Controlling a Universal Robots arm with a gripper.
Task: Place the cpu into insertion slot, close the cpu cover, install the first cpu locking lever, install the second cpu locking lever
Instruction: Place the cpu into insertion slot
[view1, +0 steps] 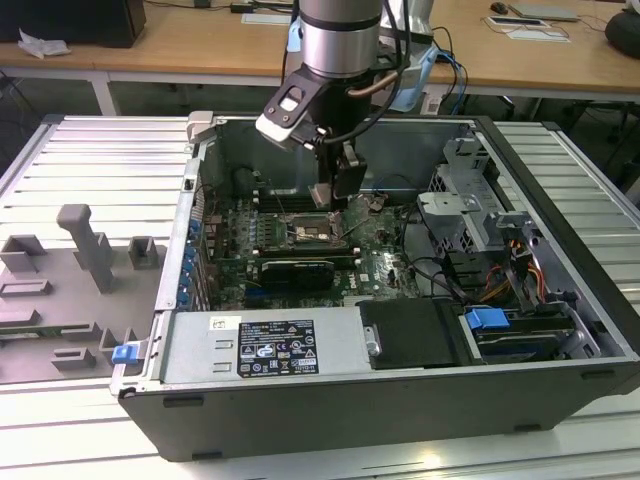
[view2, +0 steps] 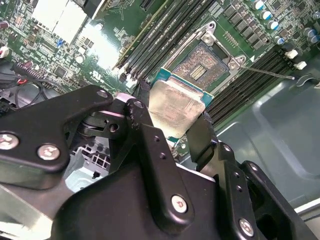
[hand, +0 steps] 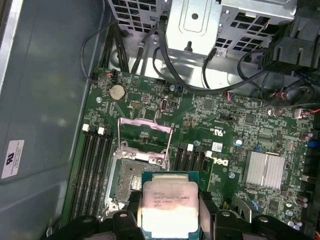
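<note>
The gripper hangs inside the open dark grey computer case, which lies on its side in the middle of the ribbed metal counter. Its two black fingers are a chip's width apart and clamped on two opposite edges of the cpu, a small flat square chip with a pale silvery metal top and a green border. In the first wrist view the same fingers press the cpu from both sides, its metal top facing the camera.

The cpu is not seated. It is held above the green motherboard, over one edge of the insertion slot, and it hides a part of this edge in both wrist views. The insertion slot is a square socket with a dark centre and a black-and-metal rim, and its centre is bare. It sits between two groups of long black memory slots.

The cpu cover, a thin silvery metal frame with a large window, is swung open at the right side of the slot. A thin metal lever stands free beside the socket.
</note>
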